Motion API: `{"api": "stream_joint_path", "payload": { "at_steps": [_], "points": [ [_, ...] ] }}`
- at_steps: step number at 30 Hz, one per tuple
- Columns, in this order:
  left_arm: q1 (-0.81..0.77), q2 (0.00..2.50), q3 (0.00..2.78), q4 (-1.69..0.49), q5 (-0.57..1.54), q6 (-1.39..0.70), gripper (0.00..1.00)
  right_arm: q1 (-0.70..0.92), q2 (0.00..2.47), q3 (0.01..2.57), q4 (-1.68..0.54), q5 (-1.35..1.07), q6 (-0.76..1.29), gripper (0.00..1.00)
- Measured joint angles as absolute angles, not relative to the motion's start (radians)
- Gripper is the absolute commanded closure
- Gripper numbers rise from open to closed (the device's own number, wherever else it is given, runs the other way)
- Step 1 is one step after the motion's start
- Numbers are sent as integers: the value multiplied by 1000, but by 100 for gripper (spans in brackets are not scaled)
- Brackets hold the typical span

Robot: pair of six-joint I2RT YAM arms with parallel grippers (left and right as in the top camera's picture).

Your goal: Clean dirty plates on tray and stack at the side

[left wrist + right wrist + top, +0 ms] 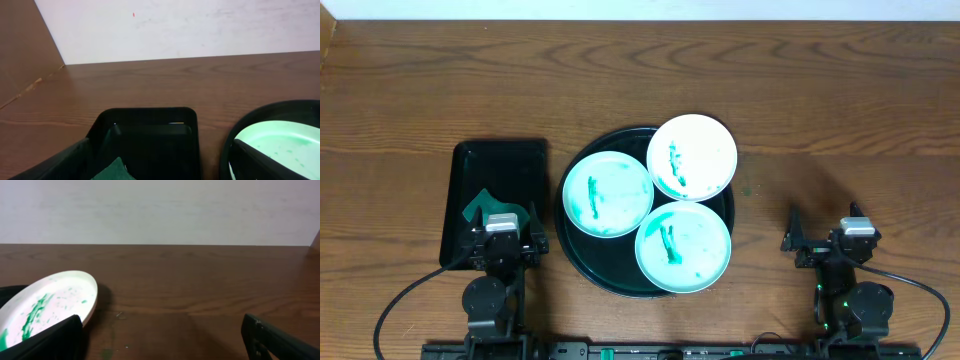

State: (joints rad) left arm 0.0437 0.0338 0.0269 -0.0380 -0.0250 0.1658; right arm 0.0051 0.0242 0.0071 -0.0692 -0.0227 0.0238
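Brown wooden desk (410, 80) runs back to a white wall (160, 210). Two end effectors sit at its near edge, well apart. The left end effector (504, 218) has its fingers spread wide and holds nothing. It is over the near end of one rectangular black tray (470, 160), and one green cloth (483, 207) lies in that tray by its left fingertip. The right end effector (825, 228), fingers likewise spread and empty, is over bare wood. Between them, closer to the left one, lies one round black tray (620, 285) carrying three white plates smeared green. The nearest plate (683, 247) is left of the right end effector. The second plate (608, 193) is just right of and beyond the left end effector. The third plate (692, 157) is farthest, overhanging the tray's far right rim.
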Motion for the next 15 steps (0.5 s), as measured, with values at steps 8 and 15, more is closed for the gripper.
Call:
{"api": "stream_joint_path", "payload": {
  "at_steps": [8, 15],
  "points": [
    [44, 34, 27, -37, -25, 166, 14, 5, 24, 7, -69, -22, 17, 1],
    [44, 34, 27, -33, -17, 166, 13, 5, 24, 7, -67, -19, 14, 1]
  ]
}}
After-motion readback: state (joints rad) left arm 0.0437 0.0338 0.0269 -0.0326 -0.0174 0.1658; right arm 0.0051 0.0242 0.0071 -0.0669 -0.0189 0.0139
